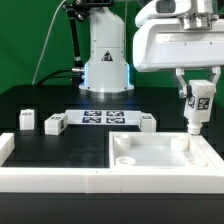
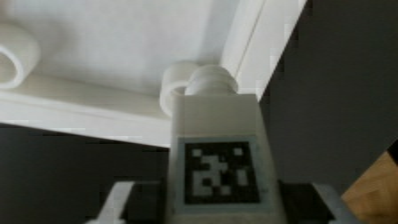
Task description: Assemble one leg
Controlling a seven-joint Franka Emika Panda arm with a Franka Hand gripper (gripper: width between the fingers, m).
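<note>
My gripper (image 1: 197, 92) is shut on a leg (image 1: 198, 108), a small white post with a black-and-white tag, and holds it upright above the far right corner of the large white panel (image 1: 160, 152). In the wrist view the leg (image 2: 217, 140) fills the middle between my fingers (image 2: 125, 203). Its round lower end hangs just over the panel's edge (image 2: 134, 95), beside a corner socket (image 2: 15, 55). Three more legs lie on the black table: two on the exterior view's left (image 1: 27, 120) (image 1: 54, 123) and one near the middle (image 1: 147, 122).
The marker board (image 1: 105, 117) lies flat in front of the robot base (image 1: 105, 65). A thick white wall (image 1: 60, 178) runs along the front and sides of the table, with the panel set against it. Round sockets show on the panel's left side (image 1: 125, 141).
</note>
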